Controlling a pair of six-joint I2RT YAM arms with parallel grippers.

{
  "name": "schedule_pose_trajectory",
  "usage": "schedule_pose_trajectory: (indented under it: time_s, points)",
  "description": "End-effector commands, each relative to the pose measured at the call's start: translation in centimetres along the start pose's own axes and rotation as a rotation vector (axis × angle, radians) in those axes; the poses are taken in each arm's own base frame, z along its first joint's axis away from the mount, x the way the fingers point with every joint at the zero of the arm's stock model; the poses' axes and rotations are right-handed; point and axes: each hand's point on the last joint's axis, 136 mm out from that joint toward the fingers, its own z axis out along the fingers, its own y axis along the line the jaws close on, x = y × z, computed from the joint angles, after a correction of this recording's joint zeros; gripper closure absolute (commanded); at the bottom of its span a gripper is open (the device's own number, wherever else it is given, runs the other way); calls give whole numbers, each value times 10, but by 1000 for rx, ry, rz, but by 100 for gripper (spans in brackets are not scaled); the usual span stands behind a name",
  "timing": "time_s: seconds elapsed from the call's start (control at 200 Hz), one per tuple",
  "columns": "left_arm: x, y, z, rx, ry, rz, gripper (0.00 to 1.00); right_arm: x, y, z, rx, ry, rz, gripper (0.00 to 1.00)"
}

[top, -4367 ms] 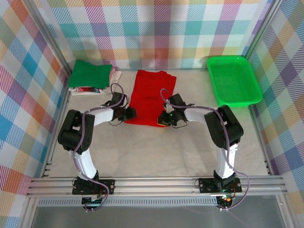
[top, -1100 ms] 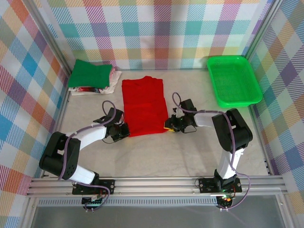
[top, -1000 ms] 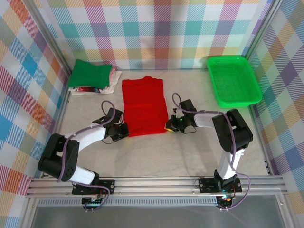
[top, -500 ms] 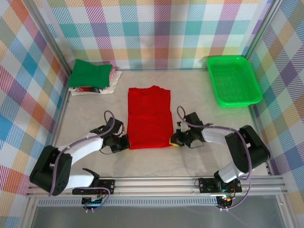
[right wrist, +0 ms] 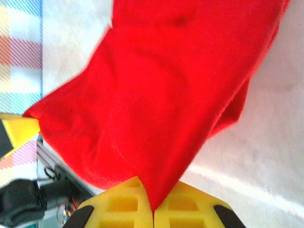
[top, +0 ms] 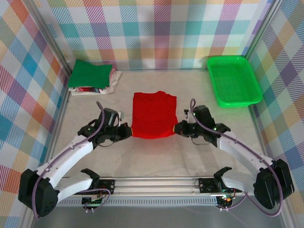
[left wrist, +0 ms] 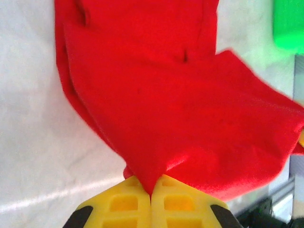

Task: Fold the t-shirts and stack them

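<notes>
At the far left of the pale tabletop, a folded dark green cloth t-shirt rests on a whitish pile. The left claw is pinched tight on the near-left corner of the plain bright red short-sleeved t-shirt at mid-table. The right claw clamps the near-right corner likewise, and the hem looks raised between them. To fold well, carry both corners away together, level and taut, so the hem lands square on the far end.
</notes>
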Motion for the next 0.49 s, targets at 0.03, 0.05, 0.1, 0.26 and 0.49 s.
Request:
schedule_pose_trajectory:
  time_s: [0.03,0.05,0.1,0.26,0.49]
  points:
    - [-62,-11,-4,37,-139,-24,100,-37,-4,1,72,-70,-18,100]
    - [-70,-13,-4,43,-155,-24,100,-42,-4,3,76,-72,-18,100]
    - [-87,-18,-3,50,-175,-18,100,-53,-3,6,82,-75,-14,100]
    - [-124,-26,13,32,-192,42,100,-88,-2,19,83,-104,-20,100]
    - [-158,-22,29,12,-216,50,100,-119,-11,39,78,-98,13,100]
